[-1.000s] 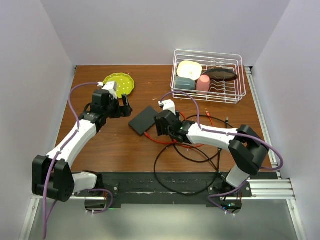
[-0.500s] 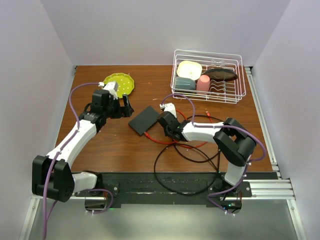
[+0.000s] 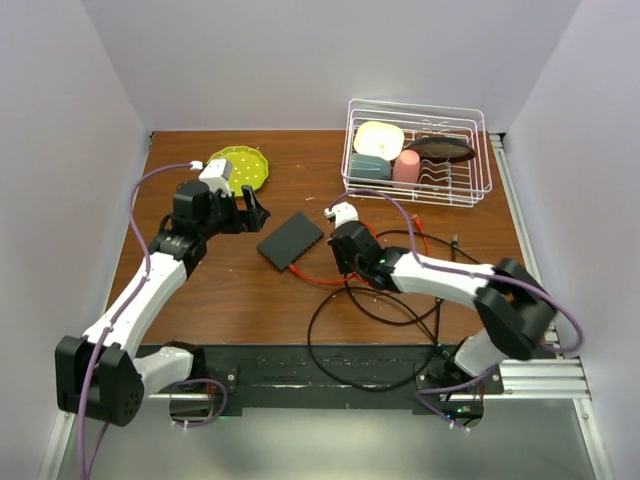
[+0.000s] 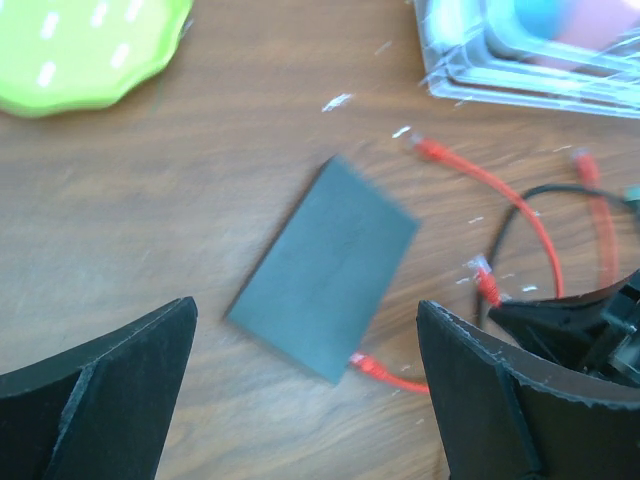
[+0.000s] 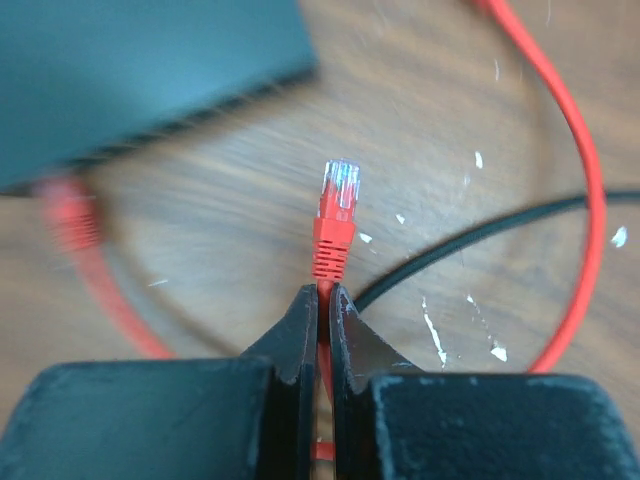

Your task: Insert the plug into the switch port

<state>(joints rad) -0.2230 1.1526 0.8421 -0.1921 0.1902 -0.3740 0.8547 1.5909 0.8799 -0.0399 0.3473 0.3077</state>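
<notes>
Plug (image 5: 336, 215) pinched by right end effector (image 5: 323, 292), apart from switch's (image 5: 140, 70) perhaps port-side edge; left end effector (image 4: 305, 305) spread.

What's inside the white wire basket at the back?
A pale yellow bowl, a blue-grey dish, a pink cup and a dark plate. Whatever lies under them is covered.

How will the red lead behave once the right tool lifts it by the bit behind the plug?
Probably floppy: red cabling nearby lies in loose curves. The short stretch of the red lead from the right tool to the plug stands straight, so it should be stiff enough to aim. It looks light, though trailing slack may drag.
</notes>
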